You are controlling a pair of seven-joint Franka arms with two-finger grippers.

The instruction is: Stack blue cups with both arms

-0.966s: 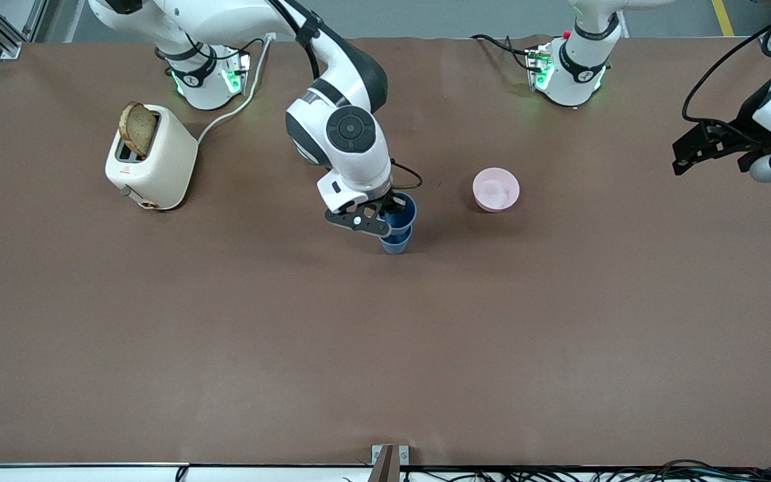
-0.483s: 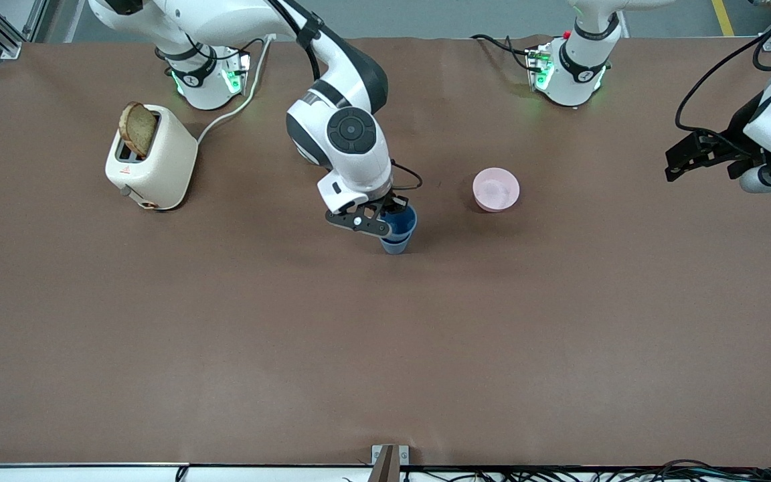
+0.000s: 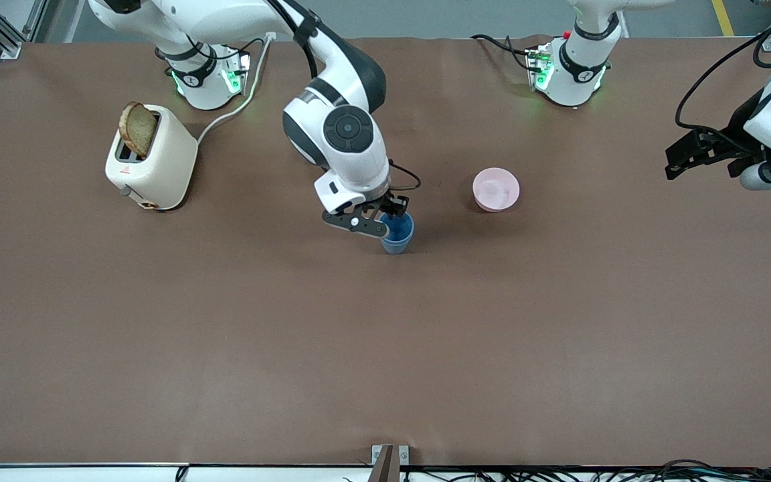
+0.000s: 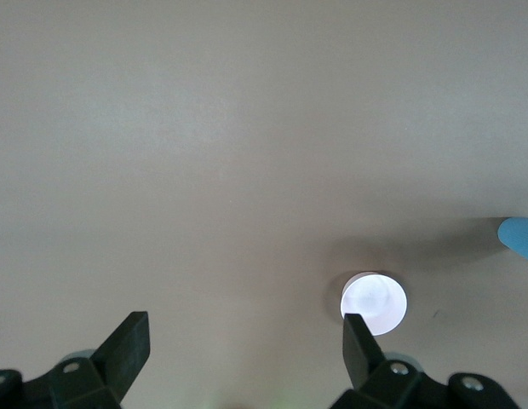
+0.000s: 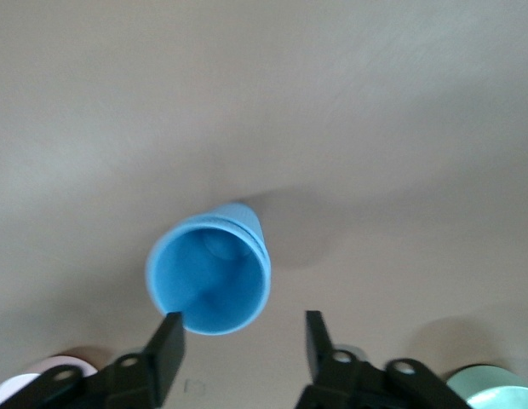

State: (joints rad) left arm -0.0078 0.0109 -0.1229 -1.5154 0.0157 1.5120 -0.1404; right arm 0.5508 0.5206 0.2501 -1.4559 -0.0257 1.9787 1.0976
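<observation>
The two blue cups (image 3: 397, 235) stand nested as one stack on the brown table, beside the pink bowl toward the right arm's end. In the right wrist view the stack (image 5: 209, 278) shows its open mouth. My right gripper (image 3: 387, 214) hovers just over the stack, open and empty, as the right wrist view (image 5: 242, 342) shows, with the cup rim by one finger (image 5: 165, 339). My left gripper (image 3: 677, 161) waits open and empty in the air at the left arm's end, and it shows again in the left wrist view (image 4: 245, 339).
A pink bowl (image 3: 495, 189) sits beside the stack toward the left arm's end; it looks white in the left wrist view (image 4: 375, 302). A cream toaster (image 3: 151, 158) with toast stands near the right arm's base. A pale green bowl (image 5: 492, 388) shows in the right wrist view.
The upper blue cup has dropped down into the lower one. My right gripper has let go of it. My left gripper has shifted slightly.
</observation>
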